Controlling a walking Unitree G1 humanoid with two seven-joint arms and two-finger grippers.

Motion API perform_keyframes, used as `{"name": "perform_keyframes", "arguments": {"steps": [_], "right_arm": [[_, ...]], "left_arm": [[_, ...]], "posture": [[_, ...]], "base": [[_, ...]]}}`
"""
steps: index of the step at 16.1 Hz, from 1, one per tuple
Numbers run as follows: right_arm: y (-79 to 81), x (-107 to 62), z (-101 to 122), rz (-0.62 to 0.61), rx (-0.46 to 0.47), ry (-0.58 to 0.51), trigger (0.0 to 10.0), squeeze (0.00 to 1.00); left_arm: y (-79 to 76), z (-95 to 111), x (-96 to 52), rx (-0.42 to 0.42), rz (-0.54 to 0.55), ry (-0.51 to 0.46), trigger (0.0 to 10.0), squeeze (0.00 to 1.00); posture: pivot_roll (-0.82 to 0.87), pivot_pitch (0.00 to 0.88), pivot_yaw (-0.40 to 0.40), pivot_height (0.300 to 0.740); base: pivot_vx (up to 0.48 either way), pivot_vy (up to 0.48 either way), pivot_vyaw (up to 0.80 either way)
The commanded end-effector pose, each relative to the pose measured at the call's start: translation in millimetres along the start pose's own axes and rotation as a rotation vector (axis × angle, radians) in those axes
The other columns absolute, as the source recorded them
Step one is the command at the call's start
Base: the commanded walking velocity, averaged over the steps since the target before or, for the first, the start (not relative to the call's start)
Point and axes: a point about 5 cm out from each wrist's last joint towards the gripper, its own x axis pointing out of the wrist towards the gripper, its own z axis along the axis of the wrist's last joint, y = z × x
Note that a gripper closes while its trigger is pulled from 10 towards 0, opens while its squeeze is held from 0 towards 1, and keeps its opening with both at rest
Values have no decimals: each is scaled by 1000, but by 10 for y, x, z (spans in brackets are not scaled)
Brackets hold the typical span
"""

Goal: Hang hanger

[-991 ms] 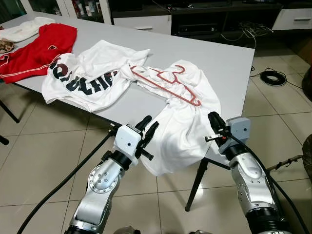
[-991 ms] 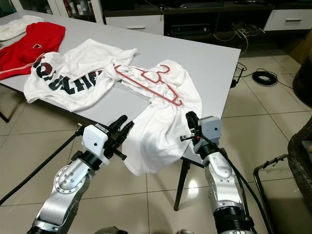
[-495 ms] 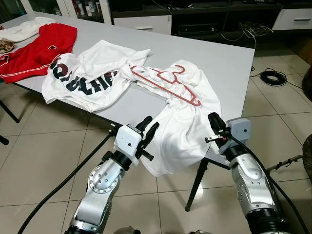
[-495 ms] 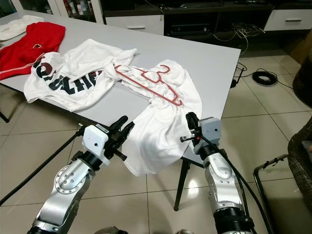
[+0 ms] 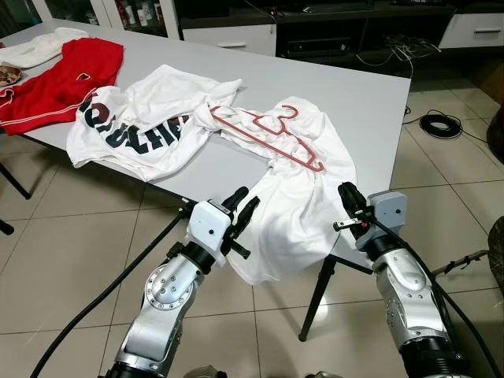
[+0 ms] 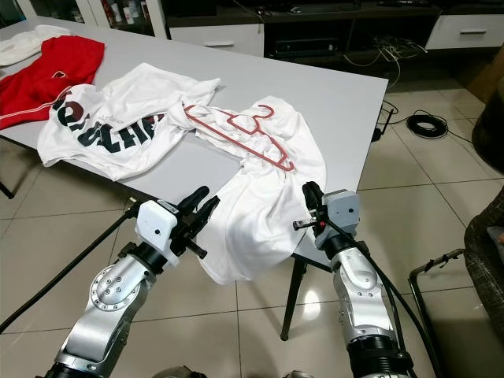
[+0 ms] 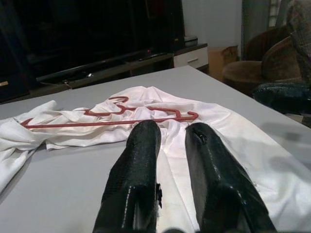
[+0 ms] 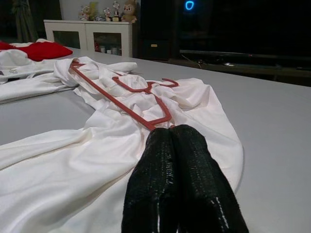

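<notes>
We face a grey table (image 5: 370,94) with a white shirt (image 5: 295,197) draped over its near edge. The red hanger (image 5: 268,134) lies flat on that shirt, untouched, so we judge the hanging has not begun. Our left gripper (image 5: 242,203) hovers near the edge, fingers narrowly apart, empty. Our right gripper (image 5: 347,196) is pressed closed on nothing, just beside the cloth.

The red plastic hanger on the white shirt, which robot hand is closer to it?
Right, I think. The right hand sits at the table edge just below the red plastic hanger's near end. The left hand is a bit farther off, beside the hanging white shirt.
</notes>
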Motion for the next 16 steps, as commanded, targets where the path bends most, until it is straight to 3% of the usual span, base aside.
{"name": "perform_keyframes", "arguments": {"steps": [1,16], "right_arm": [[-23,22,66,-2,-13,-30,10000,0],[-23,3,52,9,-17,-21,10000,0]], "left_arm": [[-6,-6,17,-7,-4,7,10000,0],[-29,-14,6,-10,-12,10,10000,0]], "posture": [[9,0,51,736],[10,0,45,736]], "base": [[0,0,0],[0,0,0]]}}
